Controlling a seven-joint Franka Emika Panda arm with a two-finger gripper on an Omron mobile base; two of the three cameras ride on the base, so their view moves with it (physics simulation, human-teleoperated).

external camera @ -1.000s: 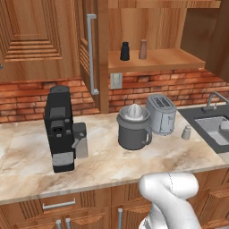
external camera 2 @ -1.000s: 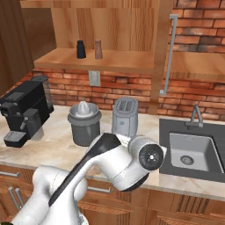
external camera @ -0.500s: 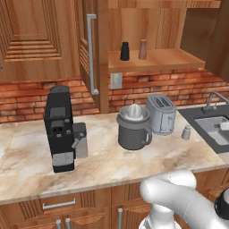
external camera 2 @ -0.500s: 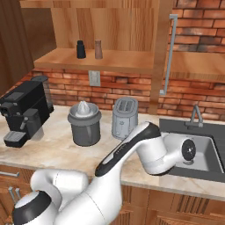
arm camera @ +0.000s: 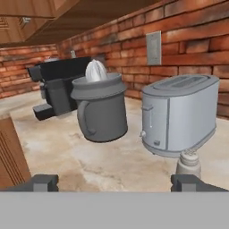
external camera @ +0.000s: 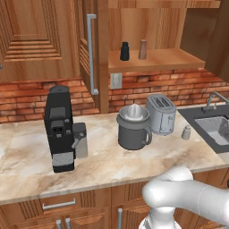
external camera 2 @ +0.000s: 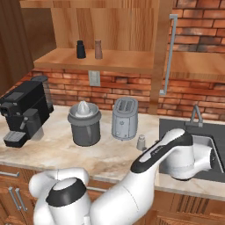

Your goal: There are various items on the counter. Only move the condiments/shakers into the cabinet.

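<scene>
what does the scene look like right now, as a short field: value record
counter: beige marble, holds the appliances
coffee machine: black, at the left end
juicer: grey with white cone, beside the toaster
toaster: silver, right of the juicer
pale shaker: on the counter by the sink
black shaker: on the cabinet shelf
brown shaker: on the shelf beside the black one
gripper: open, empty, low near the pale shaker
</scene>
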